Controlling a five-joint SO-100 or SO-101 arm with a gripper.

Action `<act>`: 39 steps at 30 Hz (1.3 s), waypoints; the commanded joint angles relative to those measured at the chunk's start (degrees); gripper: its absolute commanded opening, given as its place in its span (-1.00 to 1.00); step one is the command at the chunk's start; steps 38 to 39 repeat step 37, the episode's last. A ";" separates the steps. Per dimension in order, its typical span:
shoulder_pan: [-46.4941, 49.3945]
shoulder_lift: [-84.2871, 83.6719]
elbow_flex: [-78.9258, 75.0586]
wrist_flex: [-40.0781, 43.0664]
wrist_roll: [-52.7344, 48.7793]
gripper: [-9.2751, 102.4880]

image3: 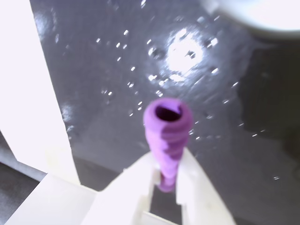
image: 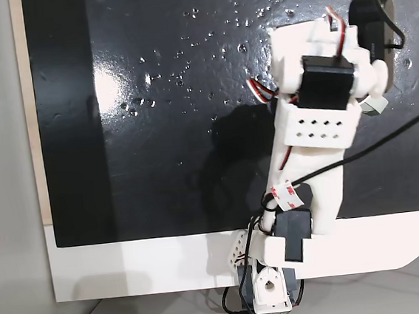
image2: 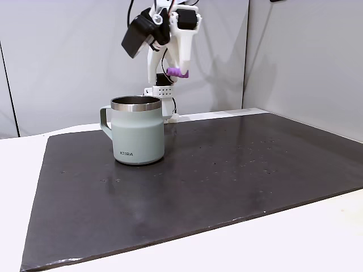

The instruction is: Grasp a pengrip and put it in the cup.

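A glossy black mat [image2: 227,181] covers a white table [image2: 317,238]; plain grey walls [image2: 300,56] meet behind its far edge.

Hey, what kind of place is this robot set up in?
Probably an indoor tabletop test bench, not a kitchen: a black mat on a white table, plain grey partition walls, and a lone pale grey-green steel-lined mug as a prop.
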 commanded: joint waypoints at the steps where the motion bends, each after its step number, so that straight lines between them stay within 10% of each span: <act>1: 5.27 6.33 2.99 0.62 -5.45 -0.83; 16: 15.29 2.55 2.64 -3.08 -15.64 -0.82; 23: 14.59 2.29 2.81 -1.23 -15.12 -0.27; 39: 13.89 3.08 2.64 0.00 -14.33 -0.25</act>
